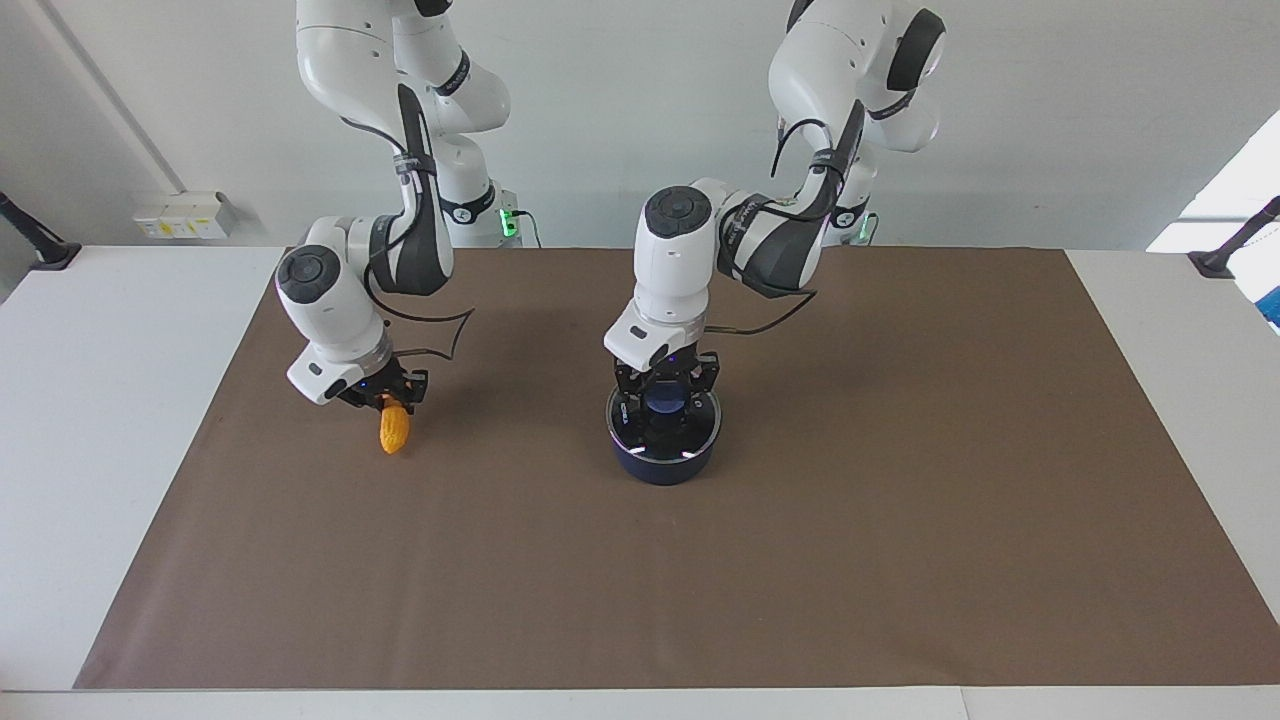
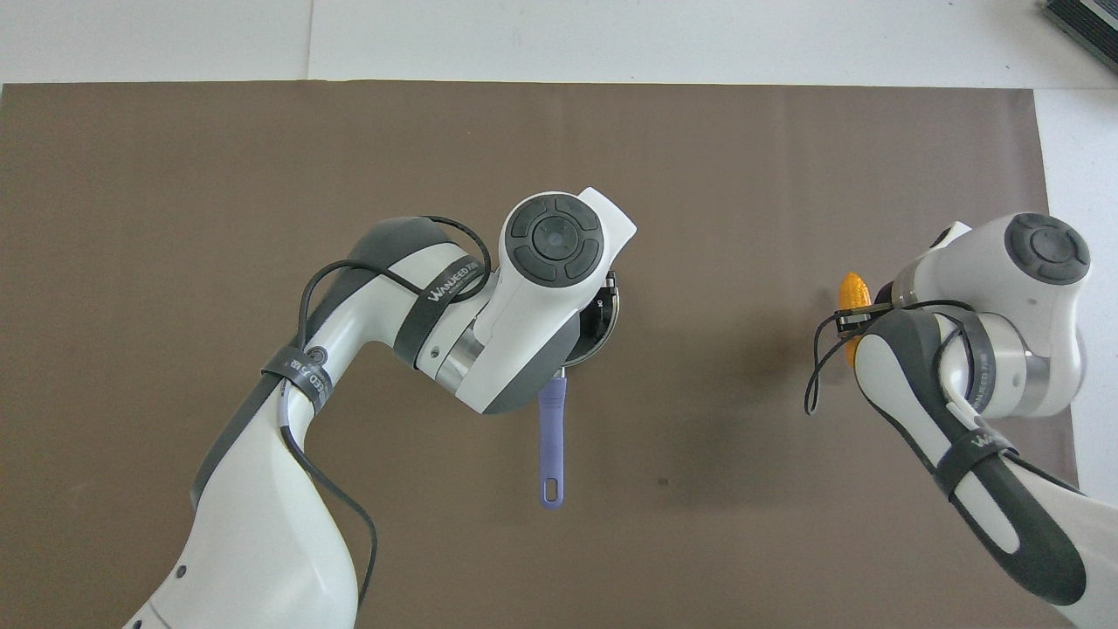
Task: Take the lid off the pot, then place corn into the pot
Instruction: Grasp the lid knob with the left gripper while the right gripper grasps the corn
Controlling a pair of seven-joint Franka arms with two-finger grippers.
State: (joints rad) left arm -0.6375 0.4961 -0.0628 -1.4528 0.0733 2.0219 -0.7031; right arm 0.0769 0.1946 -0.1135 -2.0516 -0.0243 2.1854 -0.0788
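Note:
The pot stands mid-mat with the lid resting on it. Its blue-purple handle points toward the robots. My left gripper is down on the lid, its fingers closing on either side of the blue knob. In the overhead view the left wrist hides the lid, and only a part of the pot's rim shows. My right gripper is shut on the middle of the corn, which lies level just at the mat toward the right arm's end. The corn also shows in the overhead view.
A brown mat covers most of the white table. A black clamp stand sits at the table's edge at the left arm's end, and another at the right arm's end.

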